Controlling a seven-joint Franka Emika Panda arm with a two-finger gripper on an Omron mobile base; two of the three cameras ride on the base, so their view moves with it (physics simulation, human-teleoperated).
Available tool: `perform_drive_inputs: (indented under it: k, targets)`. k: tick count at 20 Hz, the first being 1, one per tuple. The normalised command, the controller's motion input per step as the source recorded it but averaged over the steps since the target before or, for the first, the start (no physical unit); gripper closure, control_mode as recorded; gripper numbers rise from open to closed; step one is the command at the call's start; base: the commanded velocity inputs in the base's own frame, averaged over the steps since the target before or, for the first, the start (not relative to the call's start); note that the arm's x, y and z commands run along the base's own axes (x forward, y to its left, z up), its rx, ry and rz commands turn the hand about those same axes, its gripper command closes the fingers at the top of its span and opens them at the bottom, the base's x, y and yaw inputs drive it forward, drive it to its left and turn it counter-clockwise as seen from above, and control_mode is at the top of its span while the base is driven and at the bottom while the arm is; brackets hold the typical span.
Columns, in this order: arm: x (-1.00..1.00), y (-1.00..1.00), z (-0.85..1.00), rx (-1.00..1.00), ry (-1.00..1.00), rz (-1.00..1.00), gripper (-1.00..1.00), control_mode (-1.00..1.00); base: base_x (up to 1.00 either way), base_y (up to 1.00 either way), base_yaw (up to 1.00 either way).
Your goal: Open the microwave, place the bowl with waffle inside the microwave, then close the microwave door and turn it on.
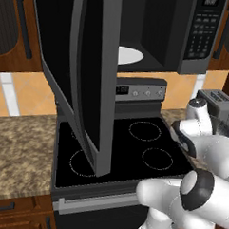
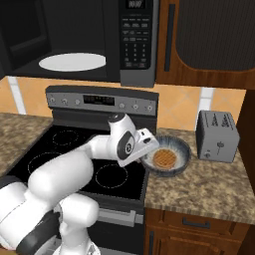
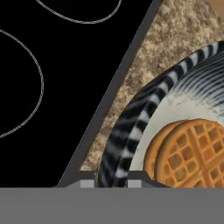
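Note:
The microwave (image 2: 134,45) hangs above the stove with its white turntable (image 2: 72,62) exposed. The microwave door (image 1: 89,82) is swung wide open, out over the left of the stove. The grey-blue bowl (image 2: 185,149) sits on the counter just right of the stove, with the waffle (image 2: 165,159) lying in it. My gripper (image 2: 148,158) is at the bowl's left rim. In the hand view the striped rim of the bowl (image 3: 127,127) runs between the two fingertips (image 3: 87,183), and my gripper (image 3: 110,183) is open around it beside the waffle (image 3: 188,153).
A grey toaster (image 2: 216,135) stands on the counter (image 2: 199,189) right of the bowl. The black stove top (image 2: 60,154) lies to the bowl's left, under the microwave. The open door blocks the space above the stove's left burners (image 1: 83,162). Wooden cabinets flank the microwave.

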Motion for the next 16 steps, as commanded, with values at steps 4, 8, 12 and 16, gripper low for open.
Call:
perform_drive_inputs:
  k: [4,8,12,16]
  targets:
    - [-0.48,0.78,1.0,-0.08,0.0,0.41,1.0,-1.0,0.0,0.0,0.0]
    - [-0.51,0.8,0.86,-0.02,0.03,0.58,1.0,-1.0,0.0,0.0,0.0]
    - [-0.26,0.65,0.43,-0.03,0.03,0.86,1.0,-1.0,0.0,0.0,0.0]
    - [-0.12,0.6,0.61,-0.07,0.03,0.7,1.0,-1.0,0.0,0.0,0.0]
